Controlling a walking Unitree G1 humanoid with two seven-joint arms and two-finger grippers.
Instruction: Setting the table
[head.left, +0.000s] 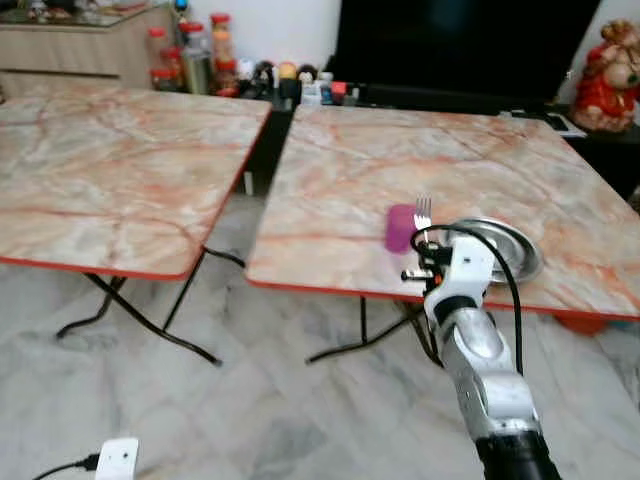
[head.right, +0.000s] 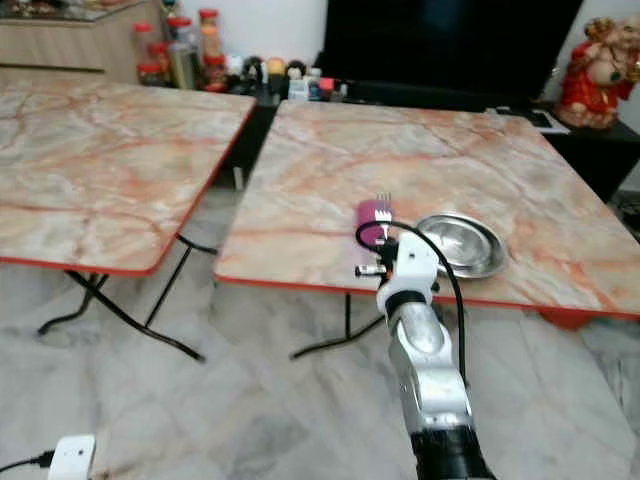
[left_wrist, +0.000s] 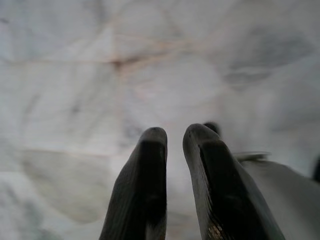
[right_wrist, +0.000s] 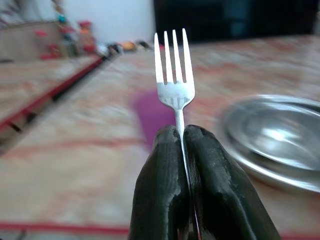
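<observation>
My right gripper (right_wrist: 181, 132) is shut on the handle of a silver fork (right_wrist: 173, 70), which it holds about level with the tines forward. In the left eye view the gripper (head.left: 425, 238) hovers at the near edge of the marble-patterned table (head.left: 420, 150), with the fork (head.left: 423, 210) pointing forward from it. A purple item (head.left: 400, 228) lies on the table just beyond the fork, and a round steel plate (head.left: 505, 248) sits right of it. My left gripper (left_wrist: 175, 132) hangs over the pale marble floor, its fingers apart and holding nothing.
A second matching folding table (head.left: 120, 170) stands to the left, with a gap between the two. Behind them are a black TV (head.left: 460, 45), jars (head.left: 190, 55) and a red figurine (head.left: 610, 75). The white block (head.left: 117, 458) near left is part of my left arm.
</observation>
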